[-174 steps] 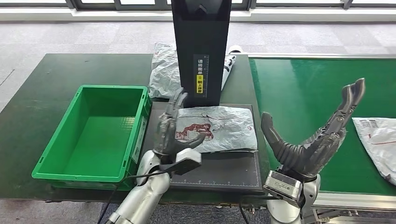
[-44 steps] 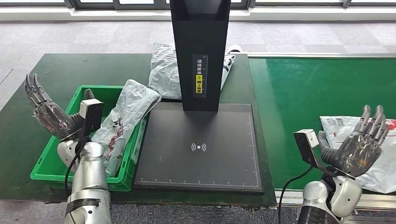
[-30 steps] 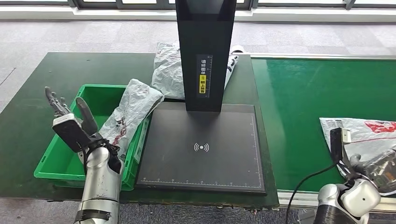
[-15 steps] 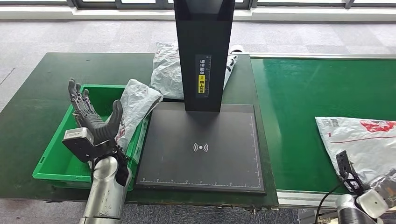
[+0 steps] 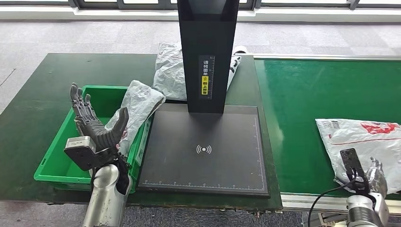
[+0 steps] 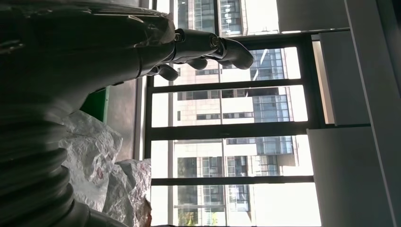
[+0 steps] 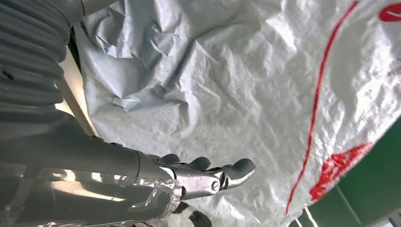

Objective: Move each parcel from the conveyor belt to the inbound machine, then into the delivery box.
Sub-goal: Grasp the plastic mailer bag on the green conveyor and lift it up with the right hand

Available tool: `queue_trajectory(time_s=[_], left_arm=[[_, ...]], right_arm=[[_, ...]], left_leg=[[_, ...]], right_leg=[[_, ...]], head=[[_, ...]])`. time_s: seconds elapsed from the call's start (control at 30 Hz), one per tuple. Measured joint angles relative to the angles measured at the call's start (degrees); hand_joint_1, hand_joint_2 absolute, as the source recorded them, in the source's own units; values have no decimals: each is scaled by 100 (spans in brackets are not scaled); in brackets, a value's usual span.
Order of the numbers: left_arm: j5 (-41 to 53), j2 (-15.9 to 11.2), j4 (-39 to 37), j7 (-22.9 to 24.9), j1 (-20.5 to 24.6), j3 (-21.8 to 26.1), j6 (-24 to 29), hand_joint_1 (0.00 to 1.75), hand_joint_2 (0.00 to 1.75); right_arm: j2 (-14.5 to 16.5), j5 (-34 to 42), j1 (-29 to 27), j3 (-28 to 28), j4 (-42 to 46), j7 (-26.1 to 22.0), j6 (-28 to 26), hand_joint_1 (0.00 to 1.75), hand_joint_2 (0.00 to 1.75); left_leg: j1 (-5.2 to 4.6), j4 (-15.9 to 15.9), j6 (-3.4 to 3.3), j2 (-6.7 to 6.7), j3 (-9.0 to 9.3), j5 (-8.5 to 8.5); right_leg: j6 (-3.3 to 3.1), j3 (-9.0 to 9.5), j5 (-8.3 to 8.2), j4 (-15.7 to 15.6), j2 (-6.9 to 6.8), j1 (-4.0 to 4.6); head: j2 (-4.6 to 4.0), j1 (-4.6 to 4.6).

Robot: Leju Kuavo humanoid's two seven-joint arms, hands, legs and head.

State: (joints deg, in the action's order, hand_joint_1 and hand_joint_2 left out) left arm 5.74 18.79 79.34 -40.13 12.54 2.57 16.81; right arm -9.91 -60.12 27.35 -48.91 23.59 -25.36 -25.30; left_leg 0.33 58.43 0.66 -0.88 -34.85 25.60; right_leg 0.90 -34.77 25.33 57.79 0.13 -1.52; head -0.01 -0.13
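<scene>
From the head view I'm seeing one parcel leaning in the green box, half over its rim, so that one looks nearly done. My left hand is hovering above the box, fingers spread, holding nothing. The scanner pad is lying bare. A second parcel is waiting on the belt, my right hand at its near edge.

The left wrist view is showing spread fingers gripping nothing.

The right wrist view is showing extended fingers lying against the parcel, not yet gripping it, I judge.
</scene>
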Motion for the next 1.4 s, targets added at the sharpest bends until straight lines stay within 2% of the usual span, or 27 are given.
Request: queue_trajectory(time_s=[0.07, 0.1, 0.17, 0.27, 0.37, 0.6, 0.73, 0.87, 1.4], left_arm=[[0, -4, 4, 0, -13, -21, 0, 0, 175], [2, -5, 4, 0, -17, -31, 0, 0, 175], [10, -8, -4, 0, -18, -52, -6, 0, 175], [29, -10, -36, 0, -11, -69, -20, 0, 175], [36, -16, -61, 0, -7, -71, -25, 0, 175], [36, -17, -68, 0, -7, -71, -28, 0, 175], [36, -17, -67, 0, -7, -71, -28, 0, 175], [36, -17, -71, 0, -7, -71, -26, 0, 175], [38, -19, -63, 0, -30, -71, -27, 0, 175]], right_arm=[[3, 30, 51, -89, -4, -63, 5, 0, 175], [4, -33, 73, -106, -11, 73, 18, 0, 175], [5, -304, 109, -120, -42, 666, 96, 0, 175], [5, -880, 137, -111, -118, 1856, 307, 0, 175], [4, -1311, 205, -39, -171, 2617, 516, 0, 175], [3, -1484, 280, 41, -232, 2956, 608, 0, 175], [0, -1654, 304, 106, -256, 3184, 732, 175, 175], [-2, -1837, 305, 173, -266, 3228, 886, 175, 175], [-2, -1996, 247, 248, -280, 3207, 788, 175, 175]], left_leg=[[0, 0, 0, 0, 1, 0], [0, 0, 0, 0, 1, 0], [0, 0, 0, 0, 1, 0], [0, 0, 0, 0, 2, 0], [2, 0, -1, 7, 13, 2], [3, 8, -11, 1, 21, 1], [4, 18, -15, -7, 23, 0], [6, 21, -21, -8, 27, 1], [4, 17, -29, -8, 16, 0]], right_leg=[[0, 0, 0, 0, 0, 0], [0, 0, 0, 0, 0, 0], [0, -1, 0, 0, 0, 0], [0, -1, 0, 0, 1, 0], [1, 5, 1, -2, 9, 2], [19, 31, 6, -8, 1, 2], [23, 39, 4, -9, -4, 3], [29, 51, 3, -18, -5, 4], [39, 37, -4, -25, -1, 3]], head=[[0, 0], [-1, 0], [-2, 0], [-1, 0], [-1, -2], [0, -2], [-1, -2], [-1, -2], [-1, -2]])
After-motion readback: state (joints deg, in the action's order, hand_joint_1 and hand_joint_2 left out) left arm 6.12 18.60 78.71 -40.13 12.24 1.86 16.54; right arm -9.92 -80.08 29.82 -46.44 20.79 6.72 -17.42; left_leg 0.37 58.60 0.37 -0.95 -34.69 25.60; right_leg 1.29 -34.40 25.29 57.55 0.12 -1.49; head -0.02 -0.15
